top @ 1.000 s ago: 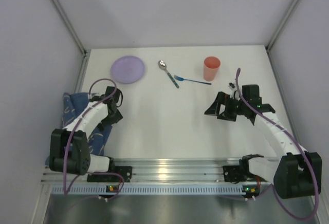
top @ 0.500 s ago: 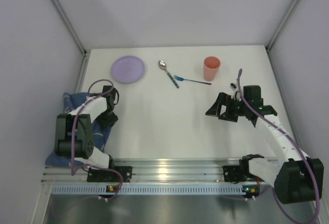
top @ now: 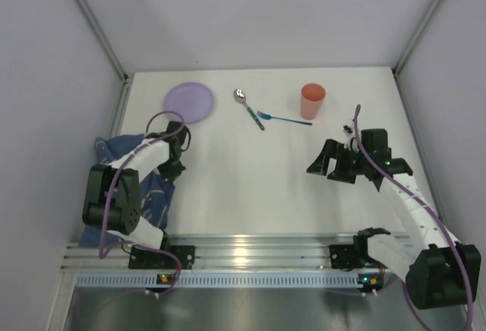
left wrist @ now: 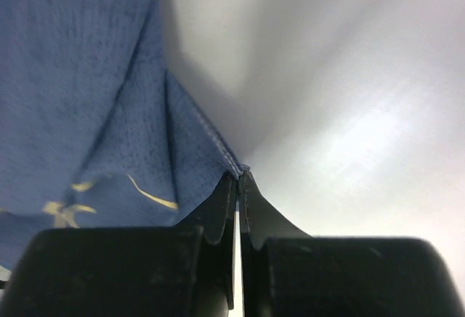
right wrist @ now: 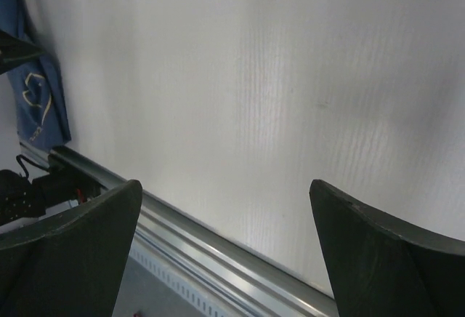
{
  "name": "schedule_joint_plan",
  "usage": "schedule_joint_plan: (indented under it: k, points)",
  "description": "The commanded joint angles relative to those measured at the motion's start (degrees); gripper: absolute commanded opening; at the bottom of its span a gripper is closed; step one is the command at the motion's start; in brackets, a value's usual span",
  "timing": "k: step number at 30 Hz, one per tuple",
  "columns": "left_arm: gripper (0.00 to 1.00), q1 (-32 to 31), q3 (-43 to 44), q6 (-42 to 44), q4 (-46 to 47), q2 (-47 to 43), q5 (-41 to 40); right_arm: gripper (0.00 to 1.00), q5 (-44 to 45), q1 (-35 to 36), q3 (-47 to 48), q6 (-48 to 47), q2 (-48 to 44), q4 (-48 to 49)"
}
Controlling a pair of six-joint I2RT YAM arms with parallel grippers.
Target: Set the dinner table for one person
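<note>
Left wrist view: the left gripper has its jaws pressed fully together, with the hemmed edge of the blue cloth pinched at the very tips. From that pinch the cloth fans out toward 9 to 11 o'clock, and bare white surface fills the frame from 12 to 3 o'clock.

Top external view: the dinner table lies directly beneath both arms; its bare middle lies toward 3 o'clock from the left gripper. The cloth sits bunched at the table's 9 o'clock edge and partly hangs over it. Its long axis runs roughly 12 to 6 o'clock along that edge, and most of it lies toward 7 o'clock from the held edge.

The right gripper hovers above the 3 o'clock side of the table with jaws spread wide and nothing between them; it is well apart from the cloth, so the left arm is the nearer one.

Tableware lies in a row toward 12 o'clock:
- purple plate;
- spoon;
- blue fork;
- orange cup.

Judgement: the coming move turns on drawing the pinched edge toward 3 o'clock, across the cloth's long axis, onto the bare middle. The grip is narrow and at the hem only, so the fabric may slip out under drag.
</note>
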Motion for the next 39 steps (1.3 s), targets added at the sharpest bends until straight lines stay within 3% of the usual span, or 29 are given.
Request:
schedule_joint_plan:
  k: [1, 2, 8, 11, 12, 15, 21, 27, 35, 36, 39]
  points:
    - [0.00, -14.20, 10.93, -1.43, -2.11, -1.60, -2.55, 1.00, 4.65, -0.24, 3.45, 0.04, -1.40, -2.84]
    - [0.00, -21.03, 13.65, -1.88, -3.69, -0.37, -3.26, 1.00, 5.44, -0.16, 4.24, 0.39, -1.49, -3.54]
    - [0.00, -44.80, 34.03, -0.22, -7.13, 10.97, -3.53, 1.00, 8.43, -0.24, 6.26, 2.51, -1.75, -5.04]
    - [0.56, -50.87, 38.98, -0.57, -10.64, 14.84, -3.89, 1.00, 9.14, -0.42, 6.00, 2.68, -1.14, -4.96]
    - [0.88, -51.50, 39.16, -0.83, -10.65, 14.59, -3.62, 1.00, 9.05, -0.51, 6.00, 2.68, -0.70, -4.96]
    - [0.99, -52.21, 38.12, -2.75, -10.65, 10.57, -2.66, 1.00, 8.70, -0.42, 5.65, 2.68, -0.52, -4.87]
    - [0.98, -51.95, 28.20, -6.44, -6.54, -1.04, -6.61, 1.00, 10.45, -0.42, 8.27, 1.63, 2.28, -3.99]
    - [0.97, -47.02, 14.39, -5.24, 5.50, -4.22, 3.12, 1.00, 12.30, -1.29, 15.39, -0.03, 13.07, -0.91]
    - [0.91, -47.55, 11.39, -4.87, 20.18, 7.79, 15.44, 1.00, 11.34, -3.23, 24.02, -0.66, 22.06, -0.56]
    - [0.81, -47.64, 11.31, -4.09, 21.68, 8.86, 16.32, 1.00, 11.25, -3.23, 23.93, -0.66, 22.59, -0.56]
    - [0.71, -47.73, 12.53, -3.12, 24.50, 12.73, 17.82, 1.00, 11.16, -3.49, 22.53, -1.27, 22.51, -0.04]
